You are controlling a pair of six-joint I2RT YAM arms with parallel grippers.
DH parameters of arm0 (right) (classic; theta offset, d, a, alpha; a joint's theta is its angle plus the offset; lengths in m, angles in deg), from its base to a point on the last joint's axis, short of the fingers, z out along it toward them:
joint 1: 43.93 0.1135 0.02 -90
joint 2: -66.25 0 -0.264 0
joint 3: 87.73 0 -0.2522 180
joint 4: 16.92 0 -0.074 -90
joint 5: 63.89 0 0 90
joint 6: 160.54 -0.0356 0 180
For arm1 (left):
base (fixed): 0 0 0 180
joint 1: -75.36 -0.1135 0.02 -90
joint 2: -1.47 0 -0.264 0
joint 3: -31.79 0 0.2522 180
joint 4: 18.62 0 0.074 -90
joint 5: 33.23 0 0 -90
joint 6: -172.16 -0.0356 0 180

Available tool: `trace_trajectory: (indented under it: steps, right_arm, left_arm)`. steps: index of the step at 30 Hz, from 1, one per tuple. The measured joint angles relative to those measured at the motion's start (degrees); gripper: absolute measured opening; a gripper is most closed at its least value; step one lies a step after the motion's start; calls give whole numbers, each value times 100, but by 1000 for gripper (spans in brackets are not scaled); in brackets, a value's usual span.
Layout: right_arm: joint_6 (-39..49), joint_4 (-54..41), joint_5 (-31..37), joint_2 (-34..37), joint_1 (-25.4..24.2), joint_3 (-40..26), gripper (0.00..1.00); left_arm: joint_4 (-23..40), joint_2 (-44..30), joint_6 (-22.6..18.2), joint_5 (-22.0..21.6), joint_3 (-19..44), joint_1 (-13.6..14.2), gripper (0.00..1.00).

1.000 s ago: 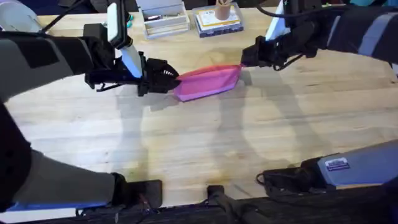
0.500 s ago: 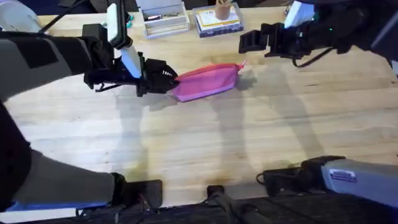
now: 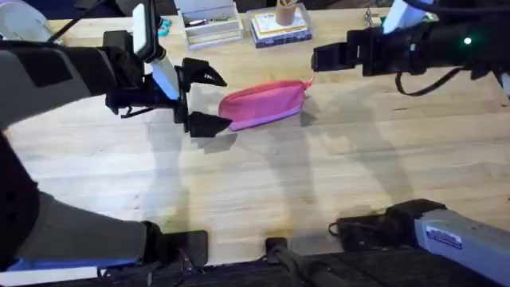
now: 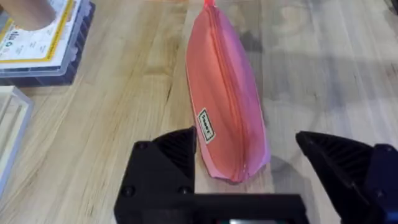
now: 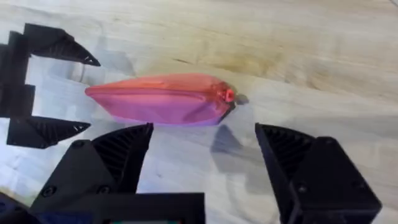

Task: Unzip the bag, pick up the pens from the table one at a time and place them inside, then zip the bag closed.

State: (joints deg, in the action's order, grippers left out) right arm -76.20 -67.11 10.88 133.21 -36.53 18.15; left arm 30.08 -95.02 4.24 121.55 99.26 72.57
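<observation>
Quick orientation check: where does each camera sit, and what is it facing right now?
Overhead: above the arm bases, looking down and forward at the table; both arms show, flanking the pink pouch.
Left wrist: on the left gripper, facing along the pouch; its open fingers show.
Right wrist: on the right gripper, looking down at the pouch; the left gripper shows beyond.
All three share the pouch.

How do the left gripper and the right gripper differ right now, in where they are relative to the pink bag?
The left gripper hovers above the table, its open fingers straddling one end of the bag; the right gripper is off the opposite end, clear of it. The left is ringing the bag's plain end, while the right is nearer the end with the zipper pull. Both are black, open, and holding nothing; the bag lies zipped shut on the table.
</observation>
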Motion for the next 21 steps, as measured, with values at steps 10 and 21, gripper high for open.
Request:
trace_trajectory:
  steps: [10, 21]
  right_arm:
    - [19, -298, -2, -175, 0, 0, 998]
    - [472, -345, 0, -311, 0, 0, 997]
  left_arm:
    - [2, 0, -10, 0, 0, 2, 993]
    - [155, 780, 559, -569, 0, 0, 993]
